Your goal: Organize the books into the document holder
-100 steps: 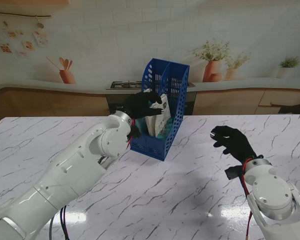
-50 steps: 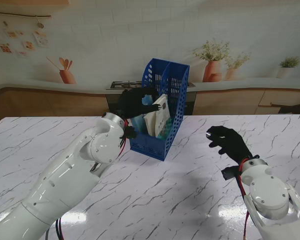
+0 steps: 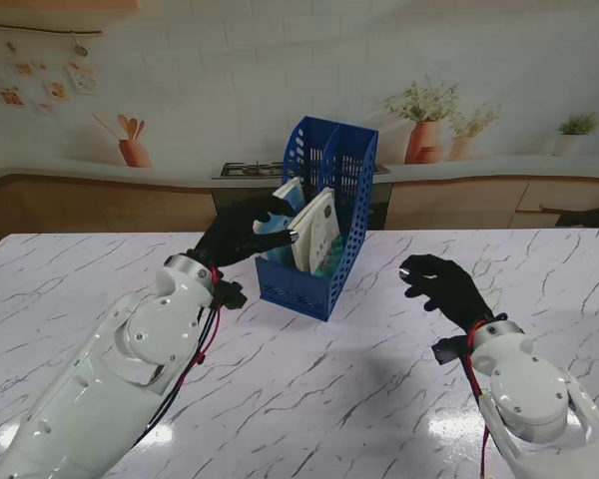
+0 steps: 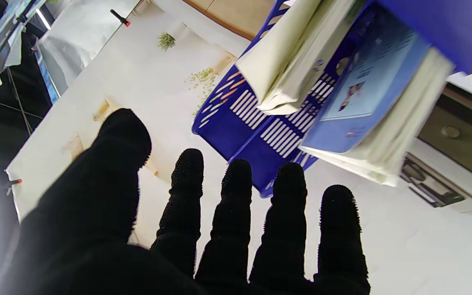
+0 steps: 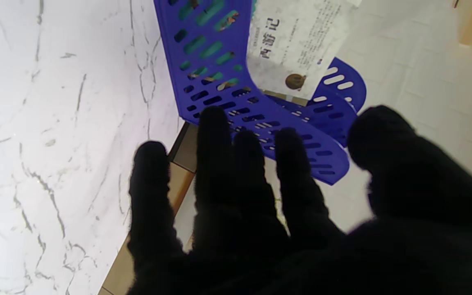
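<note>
A blue slotted document holder (image 3: 324, 215) stands upright at the far middle of the marble table (image 3: 309, 389). Two books lean inside it: a blue-covered one (image 3: 283, 200) and a white one (image 3: 315, 232). The left wrist view shows both, blue book (image 4: 367, 86) and white book (image 4: 289, 57), with the holder (image 4: 256, 123) behind. My left hand (image 3: 238, 238) hovers just left of the holder, fingers (image 4: 238, 192) spread and holding nothing. My right hand (image 3: 441, 283) floats open to the holder's right, apart from it. The right wrist view shows the holder (image 5: 219, 69) and the white book (image 5: 297, 45).
A counter with a stove (image 3: 250, 172), potted plants (image 3: 424, 125) and a utensil pot (image 3: 133, 148) runs behind the table. Bare marble lies between my arms and to both sides of the holder.
My left hand let go of the book in the holder and drew back toward me and leftward. The books now lean on their own. My right hand drifted slightly left, toward the holder.
</note>
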Motion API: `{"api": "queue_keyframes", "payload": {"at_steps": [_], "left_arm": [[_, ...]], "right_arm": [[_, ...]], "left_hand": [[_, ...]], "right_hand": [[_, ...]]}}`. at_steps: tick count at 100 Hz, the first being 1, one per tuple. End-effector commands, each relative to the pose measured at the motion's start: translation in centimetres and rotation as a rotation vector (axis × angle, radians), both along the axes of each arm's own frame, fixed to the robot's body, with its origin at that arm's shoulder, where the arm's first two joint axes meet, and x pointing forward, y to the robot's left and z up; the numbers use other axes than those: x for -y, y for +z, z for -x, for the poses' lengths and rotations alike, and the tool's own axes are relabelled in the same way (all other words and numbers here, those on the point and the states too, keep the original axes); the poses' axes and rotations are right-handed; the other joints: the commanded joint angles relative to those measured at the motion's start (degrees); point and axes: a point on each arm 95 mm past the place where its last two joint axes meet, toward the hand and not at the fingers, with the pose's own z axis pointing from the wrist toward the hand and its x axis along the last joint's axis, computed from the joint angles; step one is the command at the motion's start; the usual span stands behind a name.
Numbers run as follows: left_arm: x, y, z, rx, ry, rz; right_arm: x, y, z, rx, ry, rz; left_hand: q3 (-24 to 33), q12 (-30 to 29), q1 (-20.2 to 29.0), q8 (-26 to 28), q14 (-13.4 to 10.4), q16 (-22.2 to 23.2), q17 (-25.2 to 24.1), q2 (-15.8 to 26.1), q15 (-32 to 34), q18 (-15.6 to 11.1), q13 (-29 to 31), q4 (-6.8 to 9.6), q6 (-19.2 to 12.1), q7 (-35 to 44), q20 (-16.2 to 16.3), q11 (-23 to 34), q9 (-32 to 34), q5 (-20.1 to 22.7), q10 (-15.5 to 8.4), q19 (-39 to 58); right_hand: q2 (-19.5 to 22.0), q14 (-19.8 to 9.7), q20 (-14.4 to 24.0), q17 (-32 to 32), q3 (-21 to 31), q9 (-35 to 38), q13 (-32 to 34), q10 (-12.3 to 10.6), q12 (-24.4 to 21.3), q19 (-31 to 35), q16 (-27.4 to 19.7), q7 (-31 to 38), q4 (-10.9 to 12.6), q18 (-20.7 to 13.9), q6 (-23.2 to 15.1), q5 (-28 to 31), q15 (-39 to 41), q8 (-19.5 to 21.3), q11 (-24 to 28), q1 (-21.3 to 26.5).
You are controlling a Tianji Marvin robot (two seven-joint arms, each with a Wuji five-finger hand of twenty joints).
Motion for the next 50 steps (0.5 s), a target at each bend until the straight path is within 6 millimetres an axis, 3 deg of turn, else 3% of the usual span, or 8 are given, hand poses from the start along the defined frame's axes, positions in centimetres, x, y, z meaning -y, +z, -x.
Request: {"api": "queue_keyframes", "payload": {"at_steps": [1,14,19,25,38,50], "left_arm": [[-0.4,-1.6,0.9,-0.036,-0.009,0.012],[-1.3,-3.5,1.7,-0.103,0.02,0.034],[-1.7,-4.3,1.9,-0.132,0.024,0.045],[-2.1,-5.1,2.0,-0.162,0.032,0.054],[-3.0,-6.7,2.6,-0.215,0.061,0.1],[-3.6,-8.1,3.1,-0.256,0.075,0.126]], "right_arm": [[-0.7,-0.3,0.3,-0.009,0.032,-0.014],[-1.4,-0.8,0.2,-0.009,0.077,-0.021],[-1.8,-1.1,0.2,-0.005,0.093,-0.019],[-2.1,-1.5,0.1,-0.003,0.115,-0.013],[-2.7,-2.7,0.2,-0.009,0.146,0.006],[-3.0,-3.9,0.2,-0.016,0.152,0.019]], "left_hand": [[-0.5,0.6,1.2,1.7,1.0,0.7,-0.2,1.6,-0.1,1.0,-0.6,2.25,-1.5,1.4,-0.4,0.6,0.3,-1.8,-1.5,-1.9],[0.6,1.5,2.3,5.0,1.5,1.4,-0.3,1.1,0.3,0.5,0.0,2.02,-1.8,4.0,-0.1,1.6,1.5,-2.4,-1.4,-1.3],[0.7,1.5,2.3,5.2,1.4,1.5,-0.6,1.1,0.3,0.6,0.0,1.96,-1.7,3.9,-0.1,1.5,1.6,-2.4,-1.5,-1.4],[0.6,1.5,2.2,5.4,1.3,1.5,-0.6,1.3,0.4,0.4,0.0,1.96,-1.6,3.9,-0.1,1.6,1.6,-2.5,-1.7,-1.2],[0.5,1.5,2.1,5.4,0.6,1.7,-1.2,1.2,0.5,1.2,-0.4,2.04,-1.3,3.5,0.1,1.5,1.3,-2.1,-2.2,-1.0],[0.6,1.6,2.1,5.5,0.4,2.1,-1.5,0.9,0.8,1.7,-0.3,2.12,-1.2,3.5,0.3,1.6,1.3,-1.9,-2.3,-0.6]], "right_hand": [[2.3,-0.4,-0.7,-1.3,-3.1,-0.5,-1.8,-1.8,-0.2,-1.0,-0.9,1.1,1.0,-0.1,-2.2,1.2,-1.5,1.6,-1.0,2.2],[3.8,-0.8,-1.0,-3.0,-6.5,-1.2,-3.0,-2.1,-0.2,-2.5,-1.1,3.0,-0.3,-0.3,-2.8,0.7,-2.5,1.1,-1.3,3.8],[2.8,-0.9,-1.0,-3.1,-6.0,-1.2,-3.1,-2.1,-0.2,-2.8,-1.2,2.8,1.5,-0.3,-2.6,1.1,-2.9,1.5,-1.5,2.4],[1.2,-0.9,-0.9,-3.2,-4.7,-1.3,-3.2,-2.2,-0.2,-3.1,-1.2,2.3,1.9,-0.3,-2.7,1.1,-3.2,2.0,-1.6,1.4],[-1.1,-1.3,-2.5,-7.1,-2.9,0.4,-4.7,-5.4,-0.8,-7.5,-2.5,1.6,1.7,0.3,-4.3,2.2,-6.5,2.5,-2.9,0.2],[-2.2,-1.5,-3.8,-9.1,-1.8,1.5,-4.7,-6.4,-1.4,-10.2,-3.5,1.2,1.5,1.1,-5.0,2.8,-9.4,2.1,-4.2,-0.5]]}}
